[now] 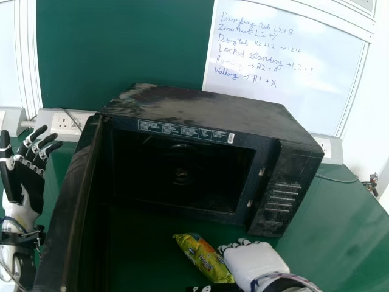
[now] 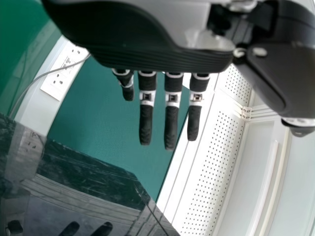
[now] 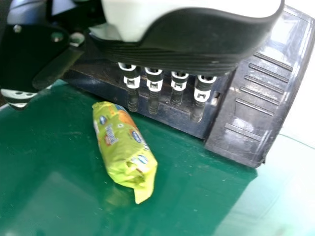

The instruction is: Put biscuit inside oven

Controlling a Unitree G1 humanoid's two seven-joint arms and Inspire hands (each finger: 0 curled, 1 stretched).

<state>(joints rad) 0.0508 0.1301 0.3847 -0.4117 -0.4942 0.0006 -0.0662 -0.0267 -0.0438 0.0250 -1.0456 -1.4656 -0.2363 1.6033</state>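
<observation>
A green-yellow biscuit packet (image 1: 203, 258) lies on the table in front of the black oven (image 1: 206, 115), whose door (image 1: 72, 201) stands swung out on the left. My right hand (image 1: 254, 263) is just right of the packet. In the right wrist view that hand (image 3: 153, 84) has its fingers extended, apart from the biscuit packet (image 3: 123, 147) lying on the green surface. My left hand (image 1: 27, 176) is raised left of the oven door with fingers straight; the left wrist view shows the same hand (image 2: 172, 118) empty.
The green table (image 1: 337, 225) extends right of the oven. Behind it are a whiteboard (image 1: 285, 55) and wall sockets (image 1: 65, 123). The swung-out door stands between my left hand and the oven's hollow.
</observation>
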